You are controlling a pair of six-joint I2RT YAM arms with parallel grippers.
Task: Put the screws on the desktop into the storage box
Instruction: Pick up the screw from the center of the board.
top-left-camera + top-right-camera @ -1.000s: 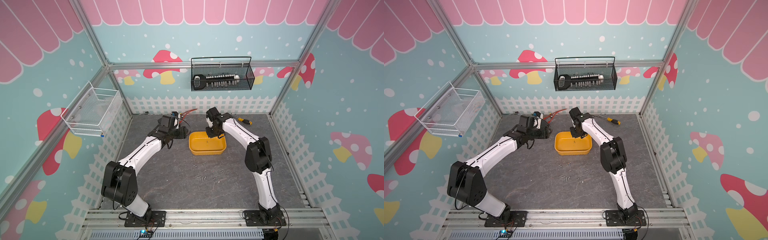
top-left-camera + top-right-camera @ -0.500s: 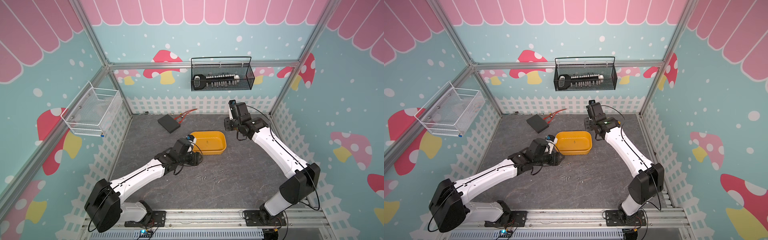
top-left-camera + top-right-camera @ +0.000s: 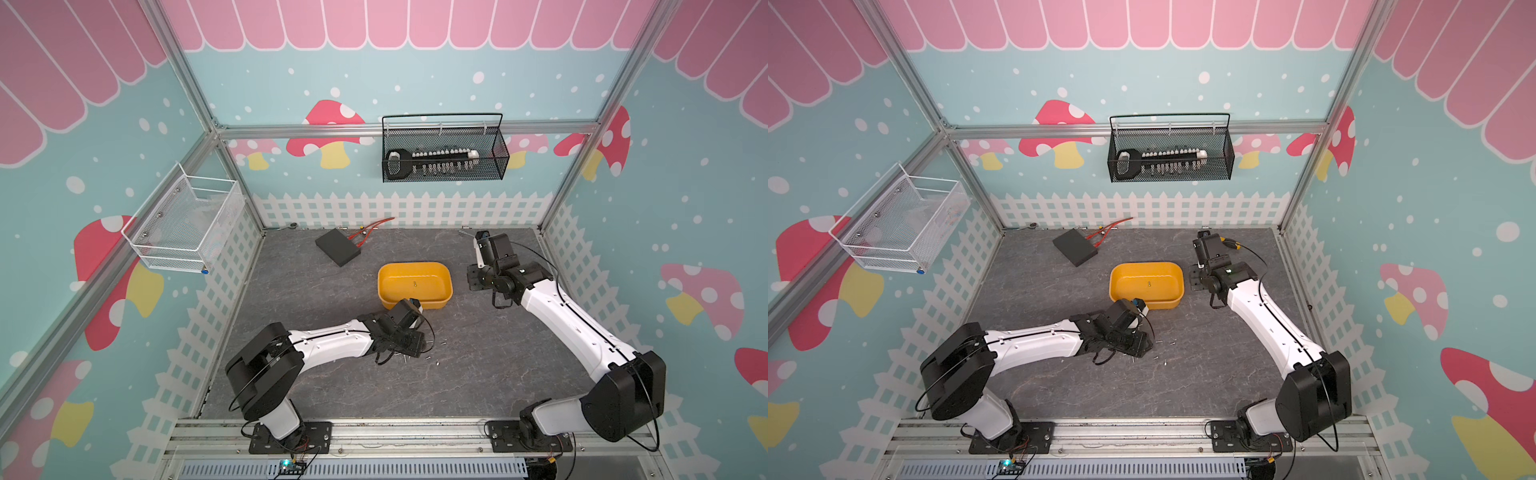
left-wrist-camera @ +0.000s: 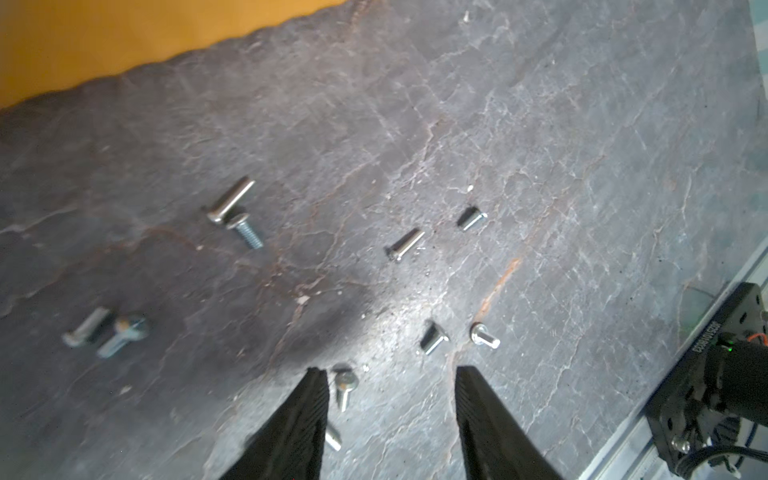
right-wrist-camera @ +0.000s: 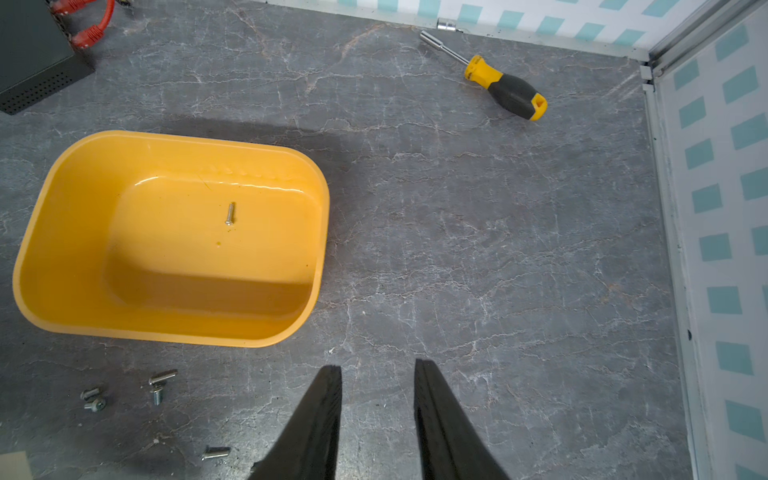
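Screws lie scattered on the dark grey, marbled table just ahead of the left end effector, which is spread with one screw loose between its tips. Another lies in the yellow box, near the spread, empty right end effector. Teal mushroom-print walls surround the table.

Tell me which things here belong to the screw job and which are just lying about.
Job: loose screws on the desktop; yellow tub, one screw already inside; left gripper, open over the screws.
Lying about: screwdriver; black box; red cables; black basket with bit set; white basket.
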